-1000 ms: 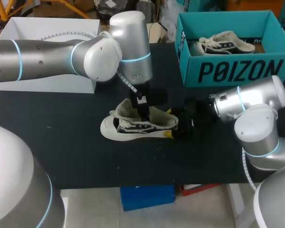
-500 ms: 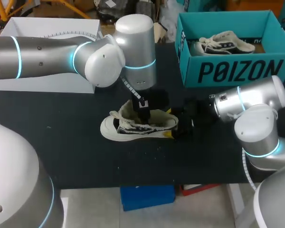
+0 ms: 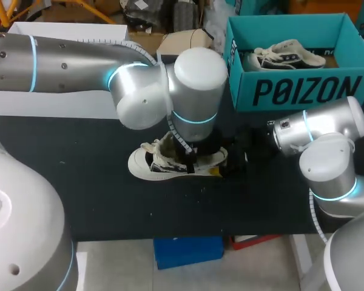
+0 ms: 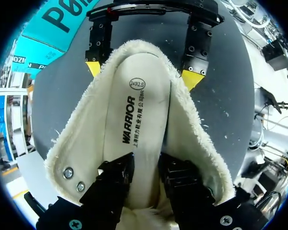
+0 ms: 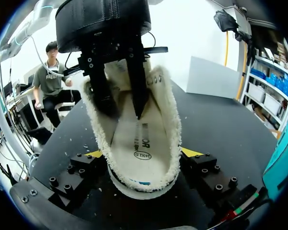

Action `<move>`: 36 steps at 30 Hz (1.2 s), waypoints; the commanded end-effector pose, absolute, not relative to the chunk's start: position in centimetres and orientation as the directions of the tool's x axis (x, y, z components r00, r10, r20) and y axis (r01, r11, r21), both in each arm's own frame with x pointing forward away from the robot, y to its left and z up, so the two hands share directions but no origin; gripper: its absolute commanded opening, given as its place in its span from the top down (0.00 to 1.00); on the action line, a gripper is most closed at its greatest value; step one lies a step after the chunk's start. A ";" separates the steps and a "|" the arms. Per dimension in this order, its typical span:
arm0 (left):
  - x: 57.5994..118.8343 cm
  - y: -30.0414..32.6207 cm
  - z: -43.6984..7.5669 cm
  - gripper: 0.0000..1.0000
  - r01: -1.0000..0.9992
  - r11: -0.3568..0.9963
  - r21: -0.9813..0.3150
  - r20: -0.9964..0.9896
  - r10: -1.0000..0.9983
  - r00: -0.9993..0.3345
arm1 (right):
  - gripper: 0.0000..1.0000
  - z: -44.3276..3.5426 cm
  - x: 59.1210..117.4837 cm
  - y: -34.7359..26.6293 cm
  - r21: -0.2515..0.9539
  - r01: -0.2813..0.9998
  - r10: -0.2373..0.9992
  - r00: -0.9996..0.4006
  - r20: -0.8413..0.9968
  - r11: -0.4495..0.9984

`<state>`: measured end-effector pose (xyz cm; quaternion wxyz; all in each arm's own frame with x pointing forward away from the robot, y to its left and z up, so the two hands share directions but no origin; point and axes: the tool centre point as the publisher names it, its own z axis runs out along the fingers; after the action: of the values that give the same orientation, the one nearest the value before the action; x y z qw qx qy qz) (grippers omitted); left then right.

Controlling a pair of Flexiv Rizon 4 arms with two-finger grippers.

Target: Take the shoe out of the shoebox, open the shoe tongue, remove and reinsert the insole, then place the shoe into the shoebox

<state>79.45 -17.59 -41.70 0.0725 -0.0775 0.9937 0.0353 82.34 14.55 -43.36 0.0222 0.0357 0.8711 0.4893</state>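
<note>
Shoe (image 3: pixel 150 165): head view hides heel (image 5: pixel 143 188); wrist views show right fingers (image 4: pixel 192 79) clamping it, left fingers (image 4: pixel 116 178) apart over insole (image 4: pixel 134 120).

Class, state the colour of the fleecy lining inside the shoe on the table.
Cream white; the lining shows best in the left wrist view.

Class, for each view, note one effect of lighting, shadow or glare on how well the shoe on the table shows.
Head view: highlights gleam on the left arm, which hides much of the shoe; shadows vanish on the black table. Left wrist view: the insole is evenly lit, print legible. Right wrist view: bright background leaves the left gripper a dark silhouette.
</note>
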 end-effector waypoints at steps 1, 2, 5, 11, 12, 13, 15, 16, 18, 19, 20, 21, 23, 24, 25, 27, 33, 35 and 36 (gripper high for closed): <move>79.1 -16.6 -42.8 0.70 -0.157 0.987 0.040 -0.284 -0.139 -0.949 | 1.00 -43.6 82.5 14.5 0.853 0.043 0.087 -0.996 -0.003 0.519; 79.3 -16.4 -42.9 0.71 -0.156 0.987 0.029 -0.296 -0.141 -0.945 | 1.00 -43.6 82.5 14.5 0.853 0.043 0.087 -0.996 -0.003 0.519; 79.8 -16.1 -43.2 0.69 -0.146 0.989 0.037 -0.345 -0.125 -0.930 | 1.00 -43.6 82.5 14.5 0.853 0.043 0.087 -0.996 -0.003 0.519; 80.8 -15.2 -44.0 0.69 -0.148 0.989 -0.024 -0.390 -0.146 -0.909 | 1.00 -43.6 82.5 14.5 0.853 0.043 0.087 -0.996 -0.003 0.519; 81.0 -15.0 -44.1 0.69 -0.155 0.987 -0.031 -0.402 -0.155 -0.902 | 1.00 -43.6 82.5 14.5 0.853 0.043 0.087 -0.996 -0.003 0.519; 81.2 -14.9 -44.1 0.69 -0.157 0.987 -0.045 -0.409 -0.162 -0.898 | 1.00 -43.6 82.5 14.5 0.853 0.043 0.087 -0.996 -0.003 0.519; 81.5 -14.7 -44.0 0.69 -0.155 0.986 -0.064 -0.423 -0.168 -0.890 | 1.00 -43.6 82.5 14.5 0.853 0.043 0.087 -0.996 -0.003 0.519; 81.6 -14.7 -44.0 0.69 -0.153 0.986 -0.069 -0.434 -0.168 -0.885 | 1.00 -43.6 82.5 14.5 0.853 0.043 0.087 -0.996 -0.003 0.519; 81.8 -14.6 -43.8 0.69 -0.150 0.985 -0.086 -0.448 -0.173 -0.877 | 1.00 -43.6 82.5 14.5 0.853 0.043 0.087 -0.996 -0.003 0.519; 81.9 -14.6 -43.8 0.69 -0.151 0.984 -0.090 -0.459 -0.176 -0.871 | 1.00 -43.6 82.5 14.5 0.853 0.043 0.087 -0.996 -0.003 0.519; 82.1 -14.6 -43.8 0.69 -0.148 0.984 -0.098 -0.465 -0.177 -0.868 | 1.00 -43.6 82.5 14.5 0.853 0.043 0.087 -0.996 -0.003 0.519; 82.1 -14.6 -43.8 0.68 -0.144 0.984 -0.106 -0.466 -0.177 -0.867 | 1.00 -43.6 82.5 14.5 0.853 0.043 0.087 -0.996 -0.003 0.519; 82.3 -14.6 -43.8 0.70 -0.144 0.981 -0.129 -0.476 -0.189 -0.859 | 1.00 -43.6 82.5 14.5 0.853 0.043 0.087 -0.996 -0.003 0.519; 82.3 -14.5 -43.8 0.72 -0.146 0.980 -0.136 -0.480 -0.194 -0.855 | 1.00 -43.6 82.5 14.5 0.853 0.043 0.087 -0.996 -0.003 0.519; 82.3 -14.5 -43.9 0.76 -0.146 0.979 -0.141 -0.483 -0.197 -0.853 | 1.00 -43.6 82.5 14.5 0.853 0.043 0.087 -0.996 -0.003 0.519; 82.5 -14.6 -44.0 0.77 -0.146 0.977 -0.152 -0.484 -0.203 -0.851 | 1.00 -43.6 82.5 14.5 0.853 0.043 0.087 -0.996 -0.003 0.519; 82.8 -15.0 -44.4 0.77 -0.122 0.983 -0.140 -0.479 -0.175 -0.861 | 1.00 -43.6 82.5 14.5 0.853 0.043 0.087 -0.996 -0.003 0.519; 82.8 -15.1 -44.4 0.82 -0.115 0.984 -0.133 -0.472 -0.165 -0.866 | 1.00 -43.6 82.5 14.5 0.853 0.043 0.087 -0.996 -0.003 0.519; 82.8 -15.2 -44.5 0.96 -0.108 0.985 -0.133 -0.460 -0.158 -0.874 | 1.00 -43.6 82.5 14.5 0.853 0.043 0.087 -0.996 -0.003 0.519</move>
<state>81.52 -16.13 -42.21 0.2472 -0.0737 0.9649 -0.0494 82.46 14.84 -43.34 0.0228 0.0362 0.8707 0.4899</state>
